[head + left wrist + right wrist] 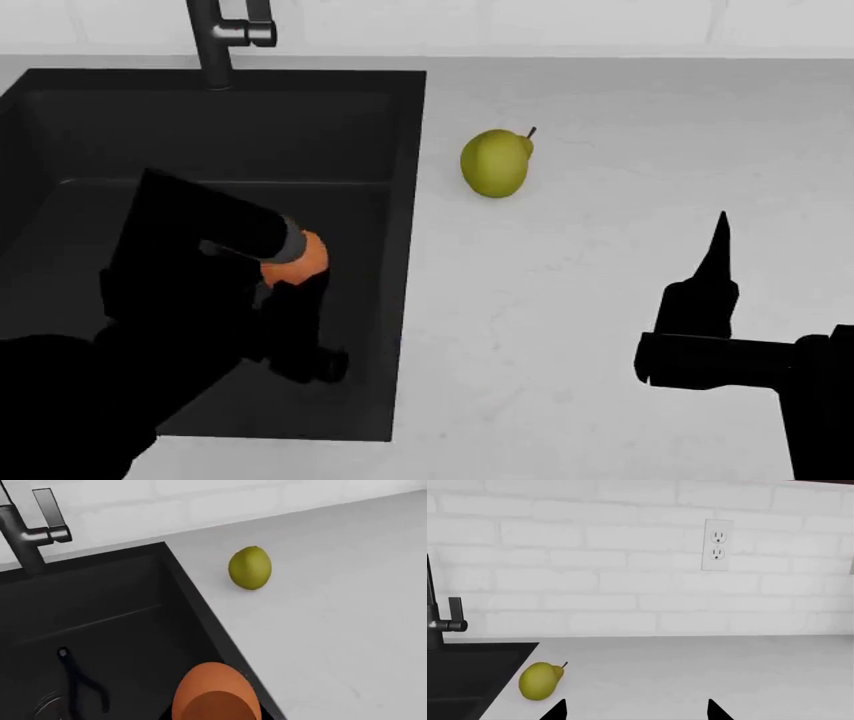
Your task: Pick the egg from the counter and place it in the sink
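The egg (296, 258) sits at the tip of the left gripper (296, 300) above the sink (80, 130), over the basin's right half and close to its right wall — the dark arm hides most of the fingers, so whether they are pinching the egg cannot be told for certain, though the egg rests against them with no other support. In the left wrist view the egg (215, 692) fills the near edge, just inside the sink's rim (200, 600), with the round drain (50, 705) off to one side on the basin floor. The faucet (220, 35) stands at the sink's back edge. On the counter (601, 300), the pear (495, 163) lies just right of the sink, stem pointing away from it. The right gripper (714, 290) hovers over the counter well right of the sink — its fingertips (557, 711) spread apart, holding nothing.
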`<state>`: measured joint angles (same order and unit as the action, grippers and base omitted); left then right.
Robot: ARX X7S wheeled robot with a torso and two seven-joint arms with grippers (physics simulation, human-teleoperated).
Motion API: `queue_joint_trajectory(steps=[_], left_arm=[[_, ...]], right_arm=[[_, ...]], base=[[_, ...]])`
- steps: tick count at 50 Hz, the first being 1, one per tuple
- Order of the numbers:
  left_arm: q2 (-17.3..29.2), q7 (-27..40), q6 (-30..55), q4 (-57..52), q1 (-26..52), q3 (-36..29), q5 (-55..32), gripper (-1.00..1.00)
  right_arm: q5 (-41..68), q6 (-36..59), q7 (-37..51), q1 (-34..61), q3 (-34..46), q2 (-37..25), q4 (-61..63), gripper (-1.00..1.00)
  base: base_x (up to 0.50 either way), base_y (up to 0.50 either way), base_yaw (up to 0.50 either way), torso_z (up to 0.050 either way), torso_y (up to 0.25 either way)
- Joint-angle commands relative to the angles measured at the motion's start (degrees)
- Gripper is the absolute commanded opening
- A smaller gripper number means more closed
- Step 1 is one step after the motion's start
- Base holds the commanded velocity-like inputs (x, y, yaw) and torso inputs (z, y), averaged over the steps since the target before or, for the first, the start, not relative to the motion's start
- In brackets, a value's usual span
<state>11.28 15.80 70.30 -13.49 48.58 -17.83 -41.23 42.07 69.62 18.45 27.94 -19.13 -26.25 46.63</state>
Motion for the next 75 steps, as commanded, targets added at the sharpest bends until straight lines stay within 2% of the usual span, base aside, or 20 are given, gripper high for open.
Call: queue_joint_trajectory(steps=[1, 4, 8, 9, 11, 17, 25, 31, 43, 54, 75], left_arm=[[2.0, -1.2, -5.0, 11.2, 4.1, -0.2, 4.1, -1.00], [1.8, -0.5, -7.8, 16.3, 4.8, 1.6, 5.5, -1.00], [2.5, -3.0, -10.4, 22.5, 6.6, 0.6, 7.0, -1.00], [0.2, 1.2, -7.9, 28.1, 7.5, 7.4, 4.6, -1.00], [1.9, -2.7, -10.8, 30.5, 8.8, 1.5, 8.1, -1.00], [1.1, -4.0, -15.4, 43.1, 12.6, 1.7, 10.5, -1.00], [-0.8, -11.1, -23.6, 65.1, 20.1, -2.2, 14.9, -1.00], [-4.2, -18.7, -31.2, 88.3, 27.9, -5.7, 19.1, -1.00], [-3.9, -21.3, -24.6, 88.5, 25.2, 2.9, 30.4, -1.00], [-4.4, -21.7, -23.4, 88.5, 22.7, 9.9, 38.1, -1.00], [-4.8, -23.7, -21.6, 88.5, 19.7, 10.0, 41.2, -1.00]], right_arm=[[0.1, -0.5, 0.2, -0.3, 0.2, -0.2, -0.3, 1.00], [0.1, -0.5, 0.3, -0.3, 0.3, -0.2, -0.4, 1.00], [0.1, -0.8, 0.4, -0.3, 0.5, -0.3, -0.5, 1.00], [0.1, -1.0, 0.3, -0.4, 0.5, -0.2, -0.6, 1.00], [0.0, -1.3, 0.2, -0.6, 0.6, -0.2, -0.7, 1.00], [0.0, -1.7, 0.3, -0.8, 0.8, -0.1, -1.0, 1.00], [-0.1, -2.3, 0.2, -1.0, 1.2, -0.2, -1.4, 1.00], [0.1, -2.5, 0.2, -1.3, 0.9, -0.3, -1.3, 1.00], [0.4, -2.9, 0.4, -1.9, 0.8, -0.4, -1.2, 1.00], [0.7, -3.5, 0.5, -3.0, 0.4, -0.4, -1.1, 1.00], [1.0, -3.2, 1.4, -2.3, 1.2, -0.7, -1.6, 1.00]], base=[[0.00, 0.00, 0.00, 0.000, 0.000], [0.00, 0.00, 0.00, 0.000, 0.000], [0.00, 0.00, 0.00, 0.000, 0.000], [0.00, 0.00, 0.00, 0.000, 0.000], [0.00, 0.00, 0.00, 0.000, 0.000], [0.00, 0.00, 0.00, 0.000, 0.000], [0.00, 0.00, 0.00, 0.000, 0.000], [0.00, 0.00, 0.00, 0.000, 0.000], [0.00, 0.00, 0.00, 0.000, 0.000], [0.00, 0.00, 0.00, 0.000, 0.000], [0.00, 0.00, 0.00, 0.000, 0.000]])
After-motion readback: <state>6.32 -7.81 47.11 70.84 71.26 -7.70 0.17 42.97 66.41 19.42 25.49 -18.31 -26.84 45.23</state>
